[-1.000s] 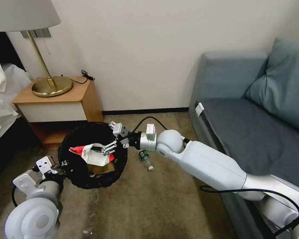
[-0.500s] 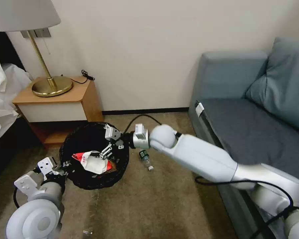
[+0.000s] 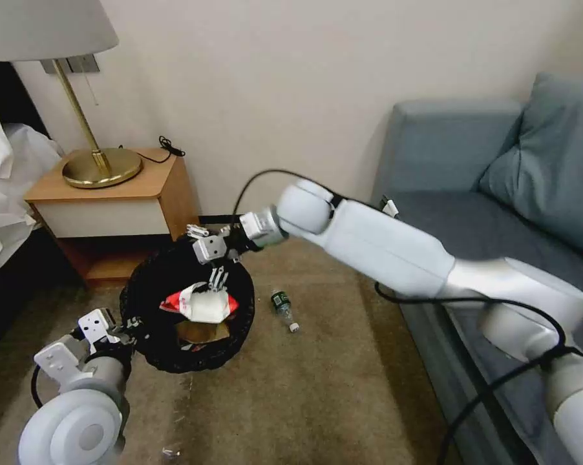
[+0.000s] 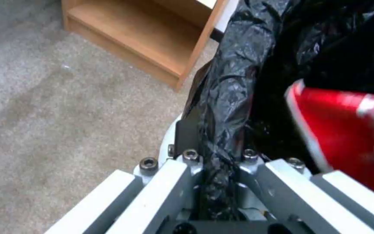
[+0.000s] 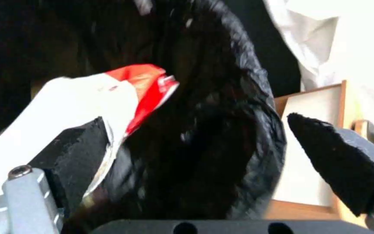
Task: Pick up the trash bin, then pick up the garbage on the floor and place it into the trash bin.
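The trash bin, lined with a black bag, is hanging just above the carpet, tilted so that its mouth faces up and toward the camera. We are seeing the left gripper clamped on the near-left rim; in the left wrist view its fingers are pressing from both sides on the folded bag edge. The left arm is reaching forward and low from the left corner of the head view, wrist angled up toward the bin.

The right gripper is hovering over the far rim of the bin with its jaws spread wide. In the right wrist view the two black pads are standing well apart; the red-and-white packet is lying against one pad, not pinched between them. In the head view the packet is sitting inside the bin mouth, long axis running roughly left to right, directly below the gripper. Tan paper is lying deeper in the bin.

The right arm is stretching across from the right, elbow raised, wrist bent downward.

The small bottle is lying on the carpet just right of the bin, cap pointing toward the camera.
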Robot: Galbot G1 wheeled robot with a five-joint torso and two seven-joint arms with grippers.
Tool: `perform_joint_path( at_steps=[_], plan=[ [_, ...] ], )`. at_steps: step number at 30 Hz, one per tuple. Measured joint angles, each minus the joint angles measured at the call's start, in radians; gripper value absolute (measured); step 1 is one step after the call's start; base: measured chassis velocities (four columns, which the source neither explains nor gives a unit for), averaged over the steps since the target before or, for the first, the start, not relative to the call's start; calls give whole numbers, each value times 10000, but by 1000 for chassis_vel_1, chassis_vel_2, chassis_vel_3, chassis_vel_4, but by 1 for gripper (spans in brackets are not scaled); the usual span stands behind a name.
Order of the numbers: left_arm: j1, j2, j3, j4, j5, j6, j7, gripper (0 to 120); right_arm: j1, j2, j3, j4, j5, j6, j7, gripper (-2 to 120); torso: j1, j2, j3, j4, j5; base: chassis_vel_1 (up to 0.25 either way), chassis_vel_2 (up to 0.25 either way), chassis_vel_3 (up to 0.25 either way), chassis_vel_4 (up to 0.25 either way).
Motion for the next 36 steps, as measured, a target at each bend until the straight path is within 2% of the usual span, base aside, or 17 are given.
perform_joint_path(
  at_steps=[4,9,11,16,18,19,20,21,24,25,27,28,29,32,33,34,36],
  plan=[
    [49,-7,-15,-62,3,0,12,1,270,197,49,-119,-436,191,-648,100,0,0,-1,1,0,0,0,0,0],
    [77,-64,4,-95,32,0,23,1,620,485,96,-75,-1799,730,-1367,100,0,1,-1,-3,1,0,0,0,0],
    [50,-112,81,-96,60,0,23,1,761,606,-61,-142,-1842,836,-1531,100,-1,0,-1,1,1,0,0,0,0],
    [45,-151,108,-98,85,-2,26,1,899,647,-31,-286,-1514,939,-1836,100,0,0,0,2,1,0,0,0,0],
    [67,-80,-5,-34,78,-24,28,1,933,419,89,-164,-776,833,-1800,100,0,0,-1,2,1,0,0,0,0],
    [73,-21,-82,9,58,-41,29,1,933,205,170,-72,-12,728,-1669,100,0,0,0,-2,1,0,0,0,0],
    [70,78,-218,69,8,-67,39,1,825,-112,332,103,1175,568,-1354,100,-1,0,-1,-1,1,0,0,0,0],
    [70,78,-218,69,8,-67,39,1,825,-112,332,103,1175,568,-1354,100,-1,0,-1,-1,1,0,0,0,0],
    [14,359,-458,89,-217,-82,11,1,65,-872,1358,630,3446,70,-83,100,-1,0,-2,-1,4,0,0,0,0],
    [14,359,-458,89,-217,-82,11,1,65,-872,1358,630,3446,70,-83,100,-1,0,-2,-1,4,0,0,0,0],
    [-48,599,-641,112,-297,-82,-54,1,-779,-1336,2446,804,4236,-232,1248,100,0,0,-1,-4,8,0,0,0,0],
    [-66,684,-712,117,-375,-79,-92,1,-1220,-1585,3014,876,4653,-485,2260,100,0,0,0,-5,7,0,0,0,0],
    [-66,684,-712,117,-375,-79,-92,1,-1220,-1585,3014,876,4653,-485,2260,100,0,0,0,-5,7,0,0,0,0],
    [-101,781,-825,145,-518,-76,-158,1,-2010,-1890,3974,956,5535,-1123,4236,100,0,0,0,-7,5,0,0,0,0],
    [-101,781,-825,145,-518,-76,-158,1,-2010,-1890,3974,956,5535,-1123,4236,100,0,0,0,-7,5,0,0,0,0],
    [-121,808,-861,152,-562,-75,-196,1,-2274,-1929,4282,940,5953,-1300,4982,100,0,1,-1,-2,5,0,0,0,0],
    [-128,820,-879,152,-581,-75,-205,1,-2376,-1944,4405,924,6155,-1370,5238,100,-1,0,-1,1,4,0,0,0,0]
  ],
)
